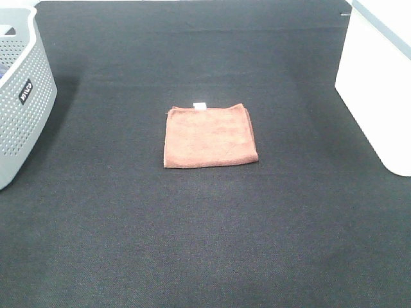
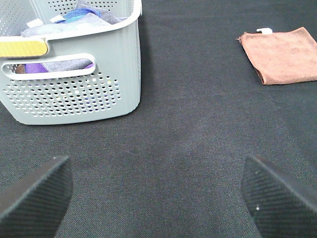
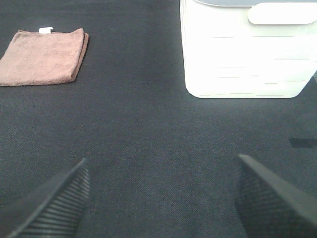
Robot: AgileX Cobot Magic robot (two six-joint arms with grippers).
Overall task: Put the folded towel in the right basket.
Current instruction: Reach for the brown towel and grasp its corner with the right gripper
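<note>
A folded brown towel (image 1: 210, 135) with a small white tag lies flat in the middle of the black table. It also shows in the left wrist view (image 2: 283, 54) and in the right wrist view (image 3: 43, 55). The white right basket (image 1: 379, 83) stands at the right edge, and the right wrist view shows its wall (image 3: 242, 54). Neither arm shows in the high view. My left gripper (image 2: 158, 198) is open and empty, well short of the towel. My right gripper (image 3: 161, 198) is open and empty, between towel and basket but back from both.
A grey perforated basket (image 1: 19, 96) stands at the left edge; the left wrist view shows its wall (image 2: 74, 94) with several cloths inside. The table top (image 1: 205, 244) is black cloth.
</note>
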